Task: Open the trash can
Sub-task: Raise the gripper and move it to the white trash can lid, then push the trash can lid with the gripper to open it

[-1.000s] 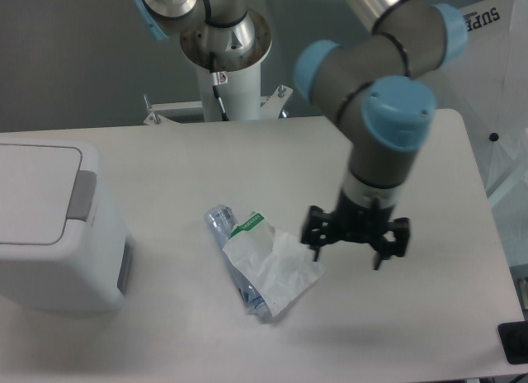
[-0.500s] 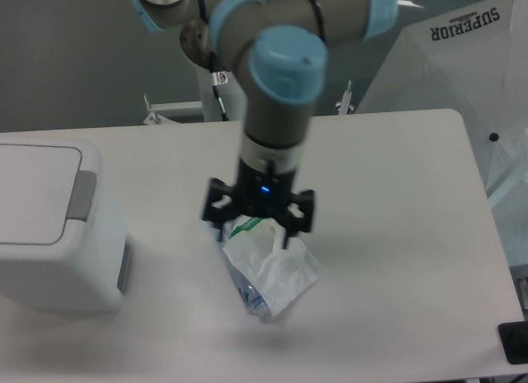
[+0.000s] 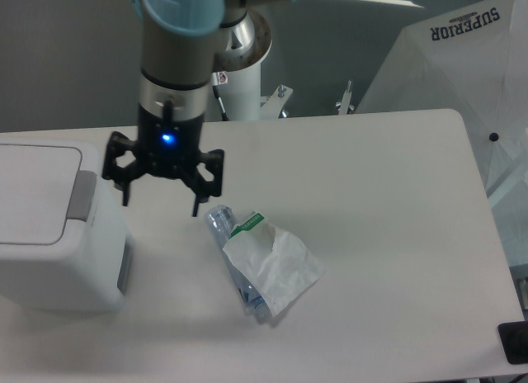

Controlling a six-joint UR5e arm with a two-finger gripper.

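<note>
The crushed bottle [image 3: 260, 263] lies at four o'clock of the spread-fingered gripper [image 3: 162, 203], which has swung left from over it to beside the trash can [image 3: 49, 226].

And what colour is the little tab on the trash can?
Grey, on the white trash can, clearest in the fixed camera view: tab.

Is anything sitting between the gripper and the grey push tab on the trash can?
Nothing visible does. The open gripper hangs just right of the trash can, with only bare table between it and the grey push tab. The crushed bottle lies off to the right.
</note>
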